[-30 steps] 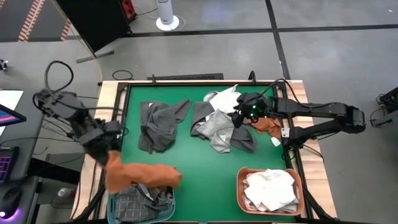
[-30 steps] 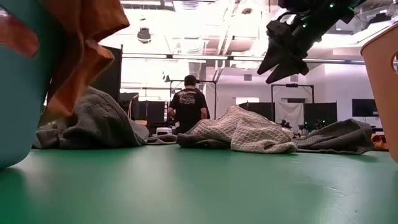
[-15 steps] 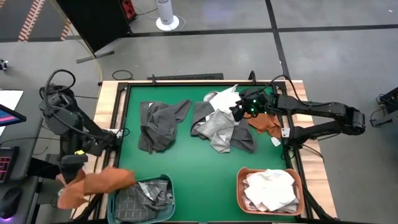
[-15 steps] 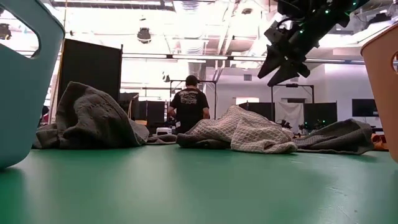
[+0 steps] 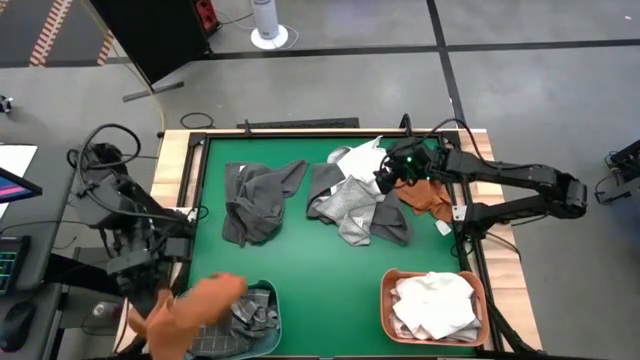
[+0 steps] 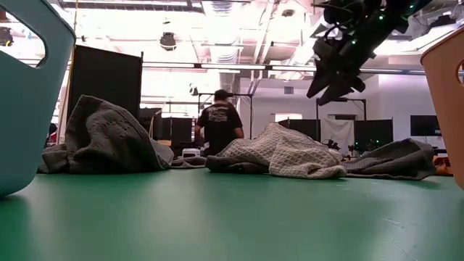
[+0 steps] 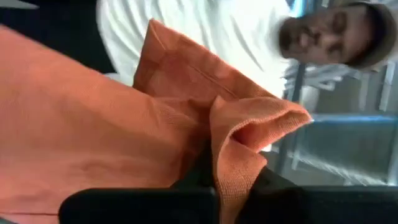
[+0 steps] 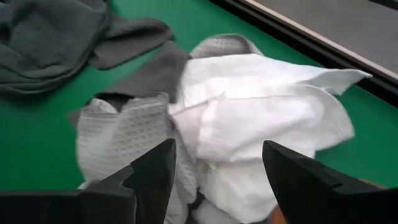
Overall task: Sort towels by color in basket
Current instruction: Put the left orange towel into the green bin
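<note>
Green table point(image 5: 330, 270): rust-orange towel point(image 5: 185, 305) crumpled, pinched in left end effector point(image 5: 150, 285).

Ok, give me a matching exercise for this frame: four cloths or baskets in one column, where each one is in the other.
1. orange towel
2. white towel
3. teal basket
4. dark grey towel

a. below the open right fingers
b. alone on the mat's left half
c. held in the left gripper
d. near left corner

Pairs: 1-c, 2-a, 3-d, 4-b
</note>
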You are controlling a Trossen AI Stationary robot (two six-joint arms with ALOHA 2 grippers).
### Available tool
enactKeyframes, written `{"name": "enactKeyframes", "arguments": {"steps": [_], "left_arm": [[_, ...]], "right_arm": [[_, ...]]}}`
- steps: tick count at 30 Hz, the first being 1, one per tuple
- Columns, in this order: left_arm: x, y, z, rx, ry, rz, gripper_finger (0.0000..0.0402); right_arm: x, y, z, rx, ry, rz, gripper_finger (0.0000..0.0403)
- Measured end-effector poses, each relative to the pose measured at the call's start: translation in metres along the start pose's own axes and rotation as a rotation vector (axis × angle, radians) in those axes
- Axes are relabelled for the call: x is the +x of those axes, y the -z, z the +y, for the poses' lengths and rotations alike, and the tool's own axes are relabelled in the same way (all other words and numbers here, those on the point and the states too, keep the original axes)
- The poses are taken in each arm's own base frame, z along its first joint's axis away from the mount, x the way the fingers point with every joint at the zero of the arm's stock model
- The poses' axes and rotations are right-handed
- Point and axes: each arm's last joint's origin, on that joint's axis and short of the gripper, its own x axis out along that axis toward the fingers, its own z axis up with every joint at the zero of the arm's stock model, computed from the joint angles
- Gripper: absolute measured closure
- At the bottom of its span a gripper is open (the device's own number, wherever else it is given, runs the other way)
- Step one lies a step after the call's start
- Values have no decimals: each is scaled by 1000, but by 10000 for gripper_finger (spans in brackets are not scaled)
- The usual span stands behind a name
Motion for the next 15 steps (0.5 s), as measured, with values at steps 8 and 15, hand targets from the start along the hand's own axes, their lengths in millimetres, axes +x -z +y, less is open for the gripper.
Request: {"name": "enactKeyframes", "arguments": {"steps": [8, 15], "left_arm": [[7, 2, -9, -29, 41, 16, 401], [10, -3, 0, 8, -83, -23, 401]], "right_arm": [[0, 3, -3, 1, 18, 31, 133], [0, 2, -3, 5, 16, 23, 133]]}}
